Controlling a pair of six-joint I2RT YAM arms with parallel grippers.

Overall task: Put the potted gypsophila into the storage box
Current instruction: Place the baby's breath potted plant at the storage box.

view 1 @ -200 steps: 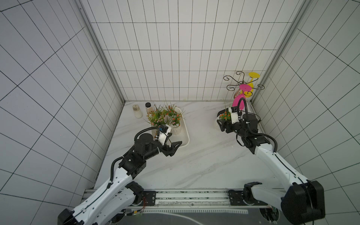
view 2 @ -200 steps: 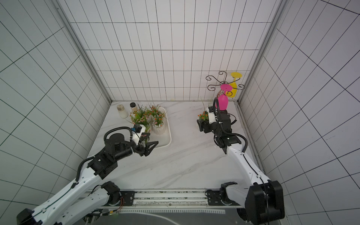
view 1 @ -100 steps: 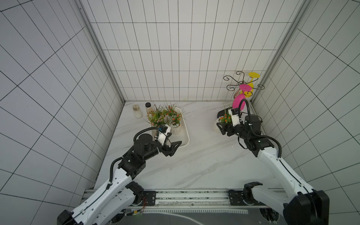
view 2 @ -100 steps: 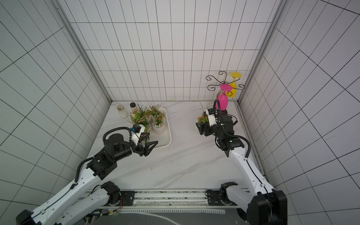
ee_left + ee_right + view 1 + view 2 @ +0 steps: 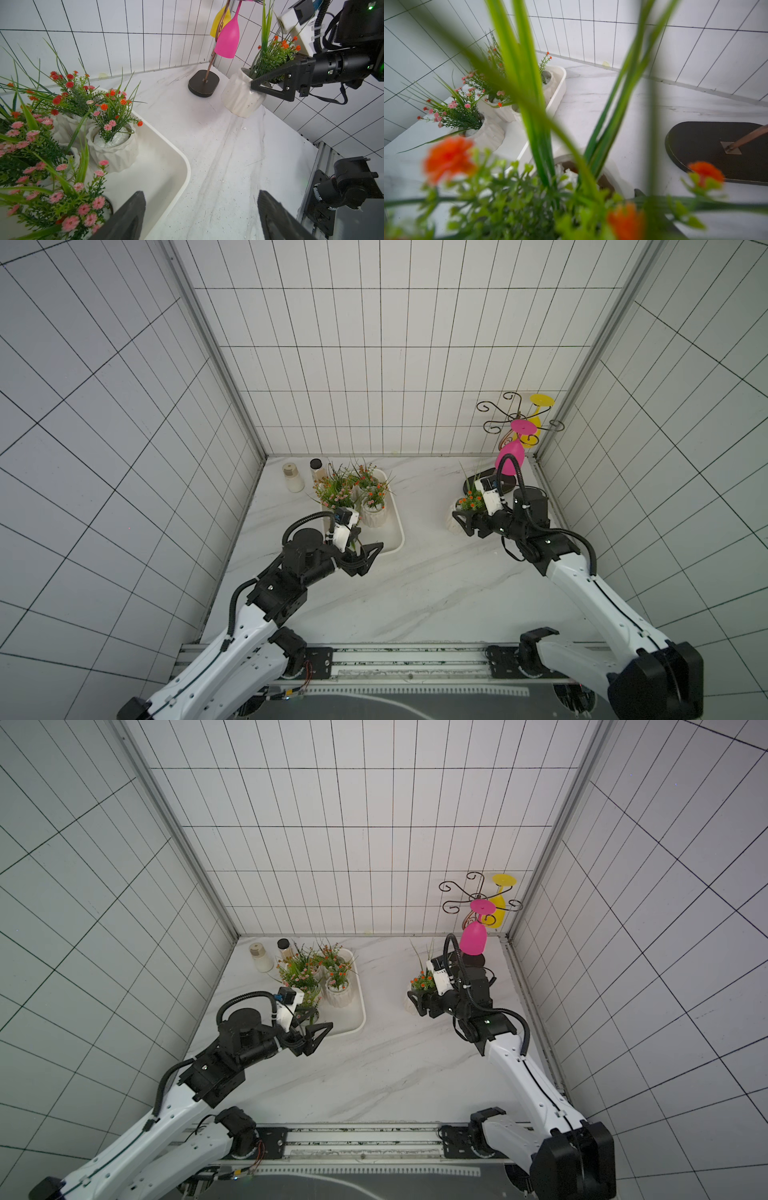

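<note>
Right hand [image 5: 462, 522] has carried the pot [image 5: 241, 99], pinched by its sides, toward the box [image 5: 180, 166]. Rim-only grip may slip. Left hand [image 5: 201, 207], spread and empty, waits ahead and may block it.

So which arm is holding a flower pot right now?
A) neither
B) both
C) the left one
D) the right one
D: the right gripper is clamped around the sides of the orange-flowered pot, while the left gripper stands open and empty by the tray.
</note>
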